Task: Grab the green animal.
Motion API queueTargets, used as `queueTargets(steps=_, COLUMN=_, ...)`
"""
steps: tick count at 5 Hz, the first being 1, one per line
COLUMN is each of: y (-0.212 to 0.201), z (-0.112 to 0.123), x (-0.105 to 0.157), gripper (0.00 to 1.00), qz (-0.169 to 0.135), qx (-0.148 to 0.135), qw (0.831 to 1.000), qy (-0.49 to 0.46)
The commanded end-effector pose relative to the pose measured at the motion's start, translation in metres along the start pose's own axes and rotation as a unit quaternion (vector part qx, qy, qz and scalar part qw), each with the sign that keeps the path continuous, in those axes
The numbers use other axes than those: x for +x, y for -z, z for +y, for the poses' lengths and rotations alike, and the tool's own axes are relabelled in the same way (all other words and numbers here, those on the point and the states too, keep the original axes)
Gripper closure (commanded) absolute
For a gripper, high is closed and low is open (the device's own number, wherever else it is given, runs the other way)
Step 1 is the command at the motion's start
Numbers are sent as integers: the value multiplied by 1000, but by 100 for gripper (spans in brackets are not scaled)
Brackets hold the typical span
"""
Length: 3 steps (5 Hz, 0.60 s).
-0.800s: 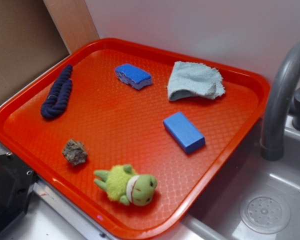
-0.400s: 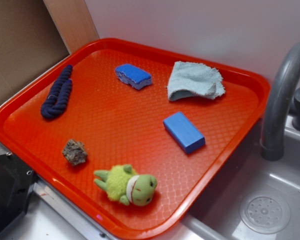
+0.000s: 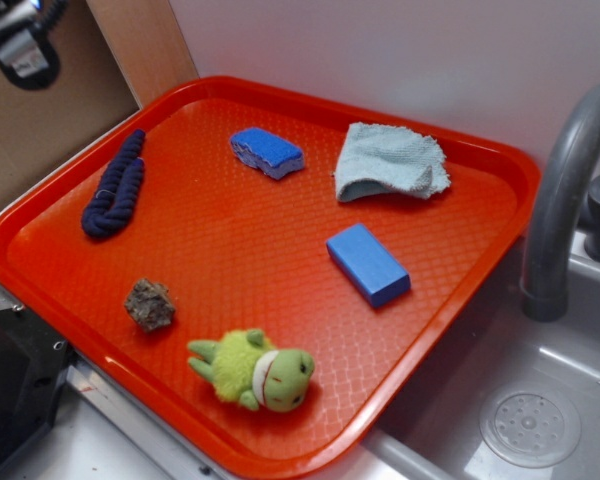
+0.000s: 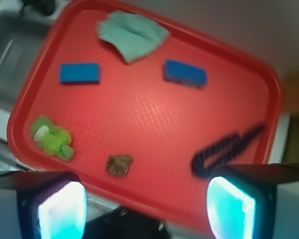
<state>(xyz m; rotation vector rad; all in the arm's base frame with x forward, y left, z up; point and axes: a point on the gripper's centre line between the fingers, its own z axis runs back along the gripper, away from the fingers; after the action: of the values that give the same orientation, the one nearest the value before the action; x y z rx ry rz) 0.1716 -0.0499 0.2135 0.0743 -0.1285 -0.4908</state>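
The green animal (image 3: 256, 371) is a fuzzy lime plush lying on its side near the front edge of the red tray (image 3: 100, 340). The wrist view shows this green animal (image 4: 51, 139) at the tray's left edge. My gripper (image 3: 15, 35) has just come into the exterior view at the top left corner, high above and far from the toy. From the wrist camera, the gripper (image 4: 147, 209) is open with a wide gap between its glowing pads (image 4: 62, 209), and nothing is held.
Also on the tray lie a brown rock-like lump (image 3: 150, 304), a dark blue rope (image 3: 113, 185), a blue sponge (image 3: 266, 152), a blue block (image 3: 368, 264) and a pale teal cloth (image 3: 390, 160). A grey faucet (image 3: 560, 200) and a sink (image 3: 520, 400) stand to the right.
The gripper has entered the exterior view at the top left corner; before, it was out of view. Nothing on the tray has moved.
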Motion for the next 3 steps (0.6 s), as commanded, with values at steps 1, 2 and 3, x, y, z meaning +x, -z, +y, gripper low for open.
queueTargets(steps=1, y=38, z=-96, x=15, gripper=0, qz=-13, qx=5, qw=965, qy=263)
queueTargets(steps=2, y=56, z=-122, x=3, gripper=0, qz=-17, qx=-29, qw=925, qy=379)
queueTargets(steps=3, y=86, z=-129, x=-9, gripper=0, qz=12, qx=-40, qw=893, qy=448)
